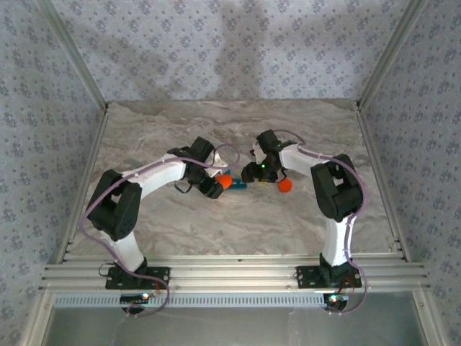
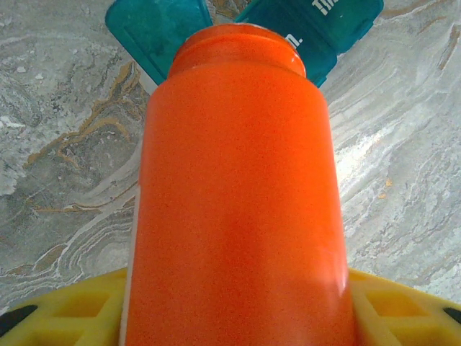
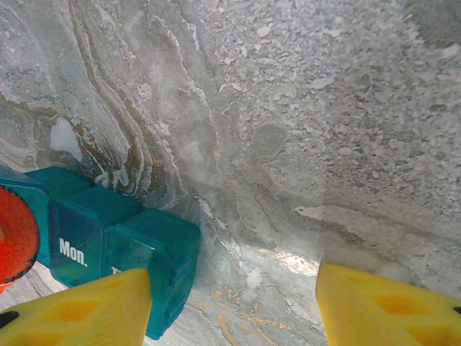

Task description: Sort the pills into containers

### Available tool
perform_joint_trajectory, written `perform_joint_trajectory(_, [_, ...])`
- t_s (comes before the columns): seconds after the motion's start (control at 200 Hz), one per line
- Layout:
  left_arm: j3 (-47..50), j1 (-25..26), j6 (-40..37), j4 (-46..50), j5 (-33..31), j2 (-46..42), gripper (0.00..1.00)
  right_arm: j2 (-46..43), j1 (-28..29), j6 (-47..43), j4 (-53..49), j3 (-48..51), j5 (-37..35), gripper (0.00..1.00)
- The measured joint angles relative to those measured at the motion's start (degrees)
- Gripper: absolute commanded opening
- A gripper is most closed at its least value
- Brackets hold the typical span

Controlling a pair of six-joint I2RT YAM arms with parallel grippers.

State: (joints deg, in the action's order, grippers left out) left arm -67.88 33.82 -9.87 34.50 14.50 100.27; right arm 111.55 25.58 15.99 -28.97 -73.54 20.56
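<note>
My left gripper [image 1: 211, 187] is shut on an orange bottle [image 2: 238, 187], which lies tilted between the yellow fingers [image 2: 65, 310]. The bottle's open mouth [image 2: 241, 47] points at the teal containers [image 2: 320, 29], and one flip lid [image 2: 151, 29] stands open. In the top view the containers [image 1: 240, 185] lie at mid-table between both grippers. My right gripper [image 3: 234, 310] is open and low over the table. Its left finger [image 3: 86, 306] is beside the end of the containers [image 3: 122, 238], and its right finger is apart from them. The bottle's mouth [image 3: 14, 234] shows at the left edge. Pills are hidden.
A round orange cap [image 1: 286, 185] lies on the marble table [image 1: 238, 130] just right of my right gripper. Patterned walls and metal rails close in the table on three sides. Bare tabletop lies toward the back.
</note>
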Motion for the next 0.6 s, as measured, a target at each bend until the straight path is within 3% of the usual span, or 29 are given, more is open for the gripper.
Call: perform_joint_trajectory(0.605, [0.0,0.09,0.44,1.4,-0.24,-1.03,0.0,0.11,-0.11,0.0,0.02,0.0,0.46,0.64])
